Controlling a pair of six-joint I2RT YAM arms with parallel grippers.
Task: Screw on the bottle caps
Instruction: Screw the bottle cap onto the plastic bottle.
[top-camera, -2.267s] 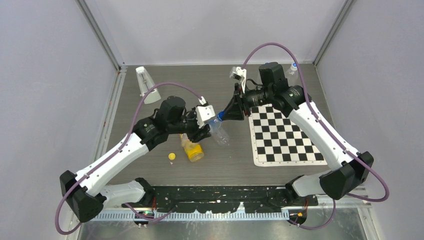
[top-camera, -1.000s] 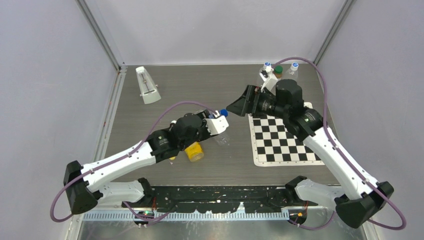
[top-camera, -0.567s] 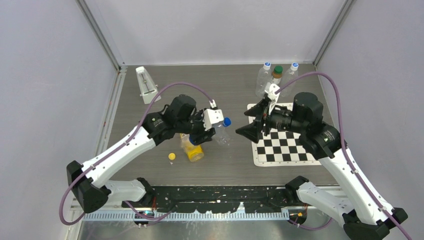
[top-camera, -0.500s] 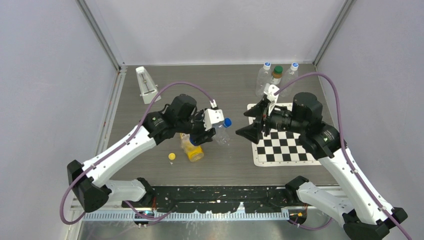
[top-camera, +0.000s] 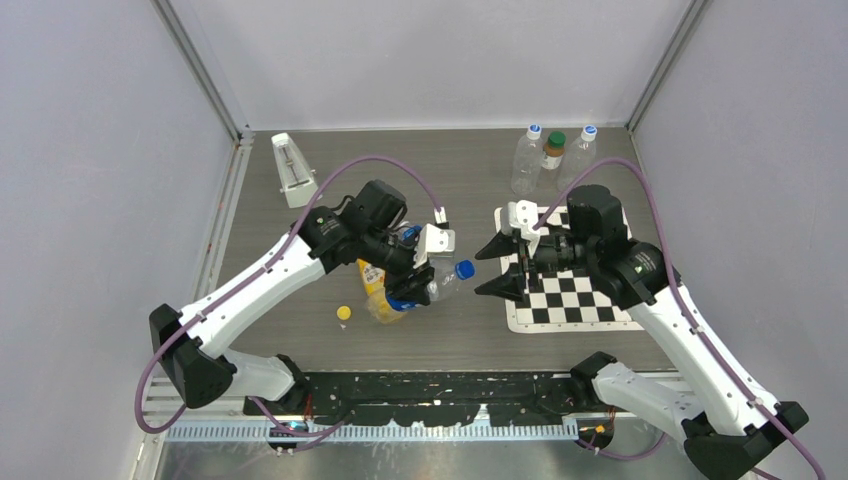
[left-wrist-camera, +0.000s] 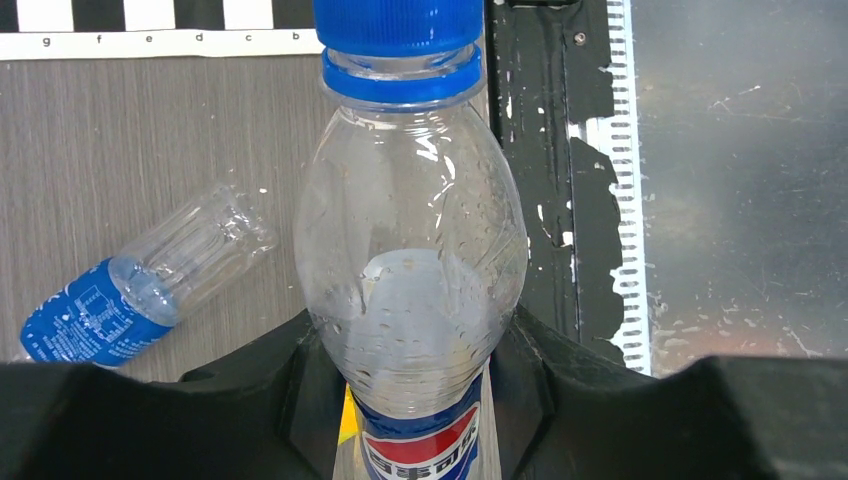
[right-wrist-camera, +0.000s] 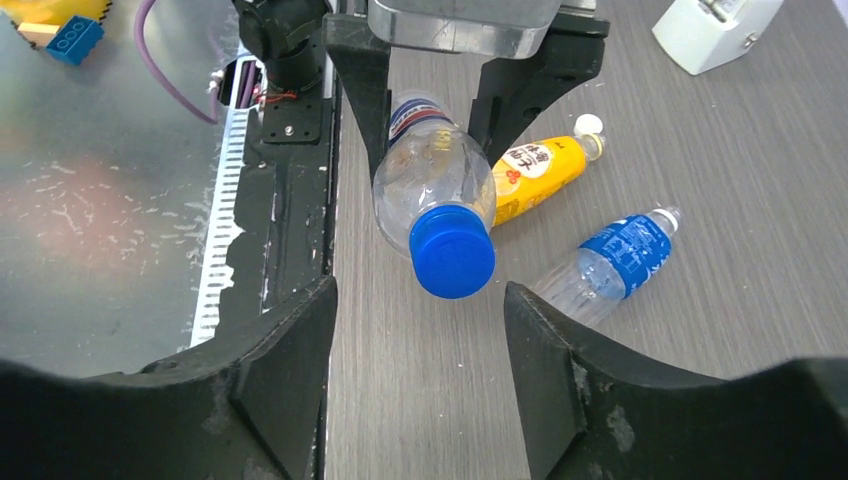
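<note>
My left gripper (top-camera: 420, 280) is shut on a clear Pepsi bottle (left-wrist-camera: 410, 260), held off the table with its neck pointing right. A blue cap (top-camera: 464, 268) sits on that neck and fills the middle of the right wrist view, blue cap (right-wrist-camera: 452, 252). My right gripper (top-camera: 488, 271) faces it with its jaws open; the cap lies just beyond the fingertips (right-wrist-camera: 300, 330), untouched. A yellow cap (top-camera: 343, 313) lies loose on the table to the left. A yellow bottle (right-wrist-camera: 535, 170) and a blue-labelled clear bottle (right-wrist-camera: 610, 262) lie on the table below.
A checkerboard mat (top-camera: 575, 295) lies under the right arm. Three capped bottles (top-camera: 553, 150) stand at the back right. A white wedge-shaped object (top-camera: 295, 170) stands at the back left. The black base rail (top-camera: 440, 385) runs along the near edge.
The left arm swung the bottle toward the near edge, its cap now pointing at the right gripper. The right gripper moved to face the cap and widened its jaws.
</note>
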